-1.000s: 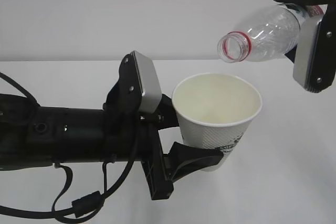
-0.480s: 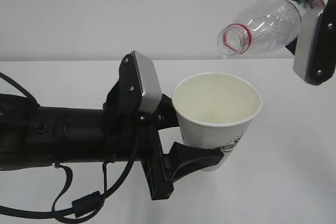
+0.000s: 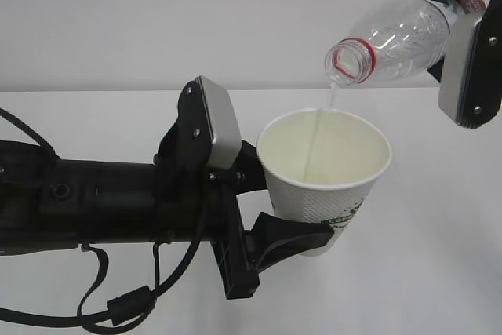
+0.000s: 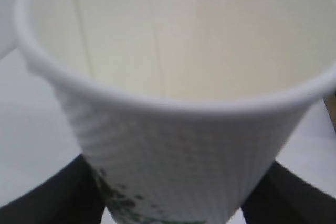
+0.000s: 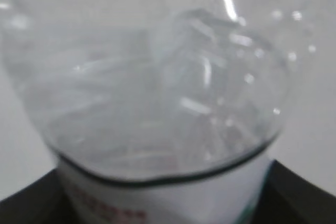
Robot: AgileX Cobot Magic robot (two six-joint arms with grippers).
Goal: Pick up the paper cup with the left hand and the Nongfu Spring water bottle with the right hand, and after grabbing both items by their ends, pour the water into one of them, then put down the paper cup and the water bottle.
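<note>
In the exterior view my left gripper (image 3: 292, 208) is shut on the lower part of the white paper cup (image 3: 325, 182), holding it upright above the table. My right gripper (image 3: 463, 21) is shut on the label end of the Nongfu Spring water bottle (image 3: 392, 41), which is tilted with its red-ringed mouth down-left over the cup. A thin stream of water (image 3: 318, 135) falls from the mouth into the cup. The left wrist view is filled by the cup (image 4: 173, 145) between dark fingers (image 4: 47, 203). The right wrist view shows the bottle (image 5: 157, 93) with water inside.
The white table (image 3: 439, 256) runs under both arms, with a plain pale wall behind it. Black cables (image 3: 118, 304) hang under the left arm at the lower left.
The bottle rose slightly and tipped its mouth further down over the cup. Water now runs from the mouth into the cup. The left arm and cup have stayed still.
</note>
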